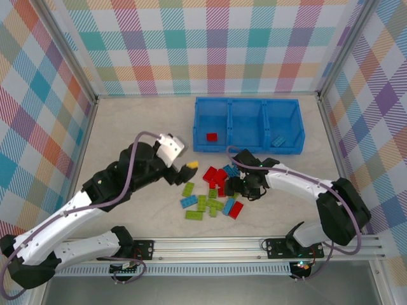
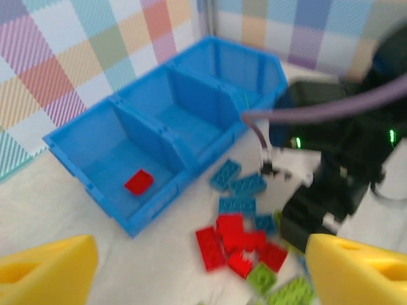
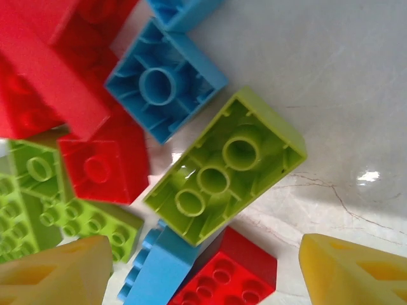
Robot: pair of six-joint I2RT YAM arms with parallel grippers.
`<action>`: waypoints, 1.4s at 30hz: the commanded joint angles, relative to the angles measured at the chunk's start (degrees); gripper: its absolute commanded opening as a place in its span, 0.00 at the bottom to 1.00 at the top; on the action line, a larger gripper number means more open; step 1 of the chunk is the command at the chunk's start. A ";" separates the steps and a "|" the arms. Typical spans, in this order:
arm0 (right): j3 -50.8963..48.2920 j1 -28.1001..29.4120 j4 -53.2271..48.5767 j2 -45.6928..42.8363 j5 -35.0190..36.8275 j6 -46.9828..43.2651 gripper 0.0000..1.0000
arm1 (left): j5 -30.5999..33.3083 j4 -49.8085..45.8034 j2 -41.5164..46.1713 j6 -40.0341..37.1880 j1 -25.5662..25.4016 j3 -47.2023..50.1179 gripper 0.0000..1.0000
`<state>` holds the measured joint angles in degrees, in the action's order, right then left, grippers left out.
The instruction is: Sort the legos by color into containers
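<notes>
A pale beige, faintly veined tabletop (image 1: 140,121) is enclosed by pastel plaid fabric walls (image 1: 210,44) at nine, twelve and three o'clock. A ribbed aluminium rail (image 1: 210,244) spans six o'clock under soft, even light.

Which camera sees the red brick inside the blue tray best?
The left wrist view: the red brick looks big there, lying in the tray's end compartment, though slightly blurry. The top view shows that brick sharp but tiny.
</notes>
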<state>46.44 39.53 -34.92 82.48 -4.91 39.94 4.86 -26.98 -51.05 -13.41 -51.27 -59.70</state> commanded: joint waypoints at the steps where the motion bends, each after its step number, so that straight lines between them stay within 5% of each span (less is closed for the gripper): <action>1: -0.92 0.70 2.95 1.04 1.55 2.90 0.77 | -2.46 -1.57 2.58 -7.13 -0.59 5.10 0.96; 6: -0.95 0.73 5.79 3.48 4.58 4.35 0.72 | -4.99 -0.34 3.81 -11.99 -0.59 8.06 1.00; 14: -2.49 0.73 8.00 6.35 6.60 5.32 0.49 | -9.16 -1.76 5.16 -13.49 -0.59 10.25 1.00; 23: -4.15 -0.81 5.94 -3.20 13.99 6.72 0.26 | -8.73 -1.22 7.79 -14.45 -0.59 12.72 1.00; 29: 4.87 -3.53 5.93 -10.16 23.77 -5.10 0.23 | -7.31 -0.44 8.07 -14.90 -0.59 14.21 1.00; 36: 24.71 -10.02 13.42 3.35 28.87 -25.02 0.24 | -2.61 1.04 9.12 -16.63 -0.59 15.88 1.00; 42: 36.41 -15.92 14.56 17.49 25.30 -27.28 0.25 | 3.51 1.32 8.77 -16.43 -0.59 16.11 1.00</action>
<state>79.55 25.67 -20.56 95.24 21.65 16.73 4.25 -27.42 -42.63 -29.26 -51.31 -44.36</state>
